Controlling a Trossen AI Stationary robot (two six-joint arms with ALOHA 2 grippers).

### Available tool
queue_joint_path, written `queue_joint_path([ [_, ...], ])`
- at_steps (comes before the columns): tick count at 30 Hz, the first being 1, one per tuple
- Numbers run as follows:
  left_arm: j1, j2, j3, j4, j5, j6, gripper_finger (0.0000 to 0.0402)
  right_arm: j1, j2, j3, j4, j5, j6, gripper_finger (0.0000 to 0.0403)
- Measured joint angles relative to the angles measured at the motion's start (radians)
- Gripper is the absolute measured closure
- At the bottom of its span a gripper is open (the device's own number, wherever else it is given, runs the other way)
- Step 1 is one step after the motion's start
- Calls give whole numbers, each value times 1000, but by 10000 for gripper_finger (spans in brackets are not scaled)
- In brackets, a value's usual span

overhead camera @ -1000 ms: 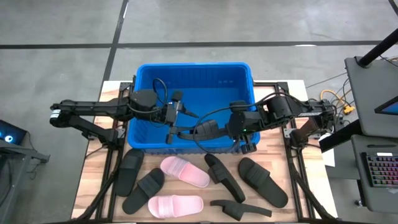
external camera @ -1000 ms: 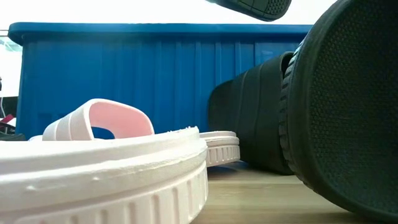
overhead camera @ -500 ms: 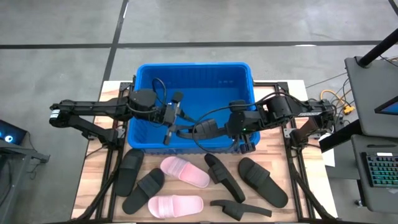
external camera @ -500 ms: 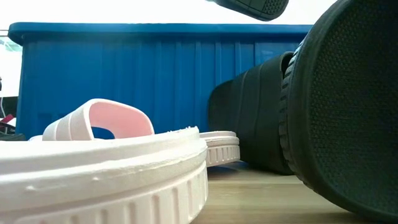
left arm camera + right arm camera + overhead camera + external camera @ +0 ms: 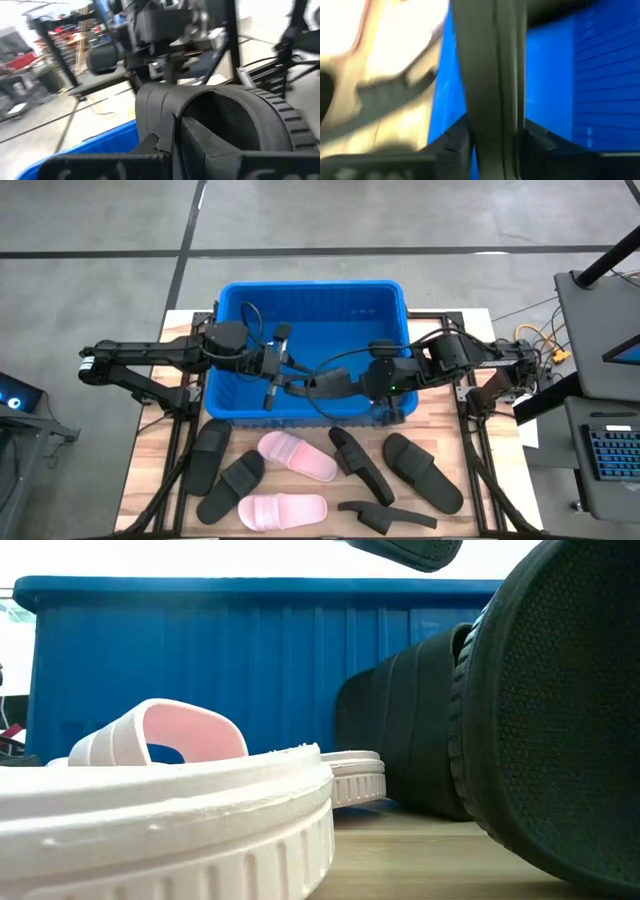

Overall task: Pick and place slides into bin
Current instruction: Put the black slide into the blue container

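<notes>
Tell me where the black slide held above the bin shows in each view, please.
High view: the black slide hangs over the blue bin's front part, between the left pincer and the right pincer.
Low view: at the top edge, above the bin's rim.
Left wrist view: fills the middle.
Right wrist view: a dark band in the centre.
Shared landmark: the blue bin.

Bin [image 5: 240, 300]: glossy blue plastic, ribbed walls. Black slides [image 5: 423, 471]: matt, pebbled rubber. Pink slides [image 5: 282, 511]: matt foam. Table [image 5: 490, 510]: pale wood.
</notes>
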State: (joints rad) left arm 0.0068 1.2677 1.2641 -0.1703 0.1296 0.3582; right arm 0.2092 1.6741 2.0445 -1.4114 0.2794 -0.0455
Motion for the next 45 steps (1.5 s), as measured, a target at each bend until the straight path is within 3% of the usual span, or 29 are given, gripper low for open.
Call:
queue_joint_path([
  [7, 0, -25, -5, -14, -82, 14, 401, -1, 0, 0, -6, 40, 51, 206],
  [12, 1, -62, -7, -14, -116, 41, 401, -1, -2, 1, -14, 45, 49, 198],
  [19, 0, -131, -2, -62, -267, 52, 402, -1, -9, -1, -27, 52, 97, 197],
  [22, 1, -160, -5, -131, -347, 52, 401, 0, -18, -1, -30, 125, 160, 196],
  [27, -1, -191, -6, -236, -512, 42, 401, -1, -46, -1, -29, 356, 280, 196],
  [34, -1, -199, -14, -249, -692, 42, 401, -8, -103, -2, -43, 627, 553, 196],
  [41, 0, -138, -16, -329, -856, 20, 401, -69, -198, -2, -6, 664, 823, 195],
  [45, -1, -77, -16, -328, -965, 23, 401, -100, -225, -2, 8, 662, 855, 195],
])
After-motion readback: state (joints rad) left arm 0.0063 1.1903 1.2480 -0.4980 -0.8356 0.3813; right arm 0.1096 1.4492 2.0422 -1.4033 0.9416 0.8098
